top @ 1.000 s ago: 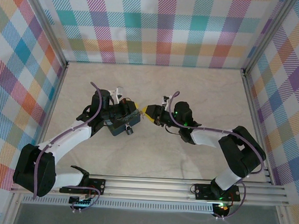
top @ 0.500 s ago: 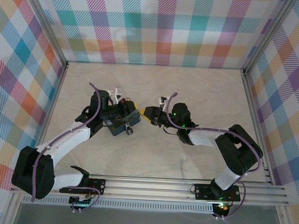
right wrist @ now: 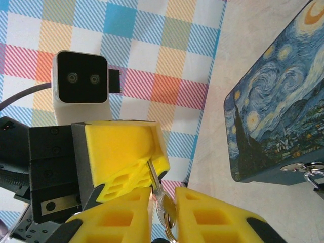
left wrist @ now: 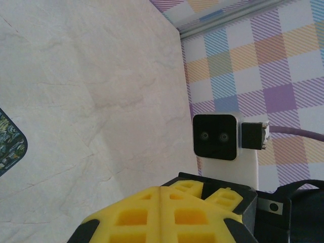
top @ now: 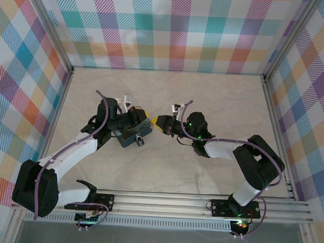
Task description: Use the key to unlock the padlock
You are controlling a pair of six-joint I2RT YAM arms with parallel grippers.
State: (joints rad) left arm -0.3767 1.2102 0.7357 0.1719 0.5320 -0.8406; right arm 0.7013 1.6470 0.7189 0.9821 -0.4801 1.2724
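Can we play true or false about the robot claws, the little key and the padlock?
1. The right claw pinches the thin grey metal key. True.
2. The tiny dark padlock is already on the key. False: it hangs from the latch on the front of the dark blue box with a yellow swirl picture, apart from the key.
3. The left claw points at the right claw from close by. True.
4. The walls are plain white. False: they are covered in colourful checks.
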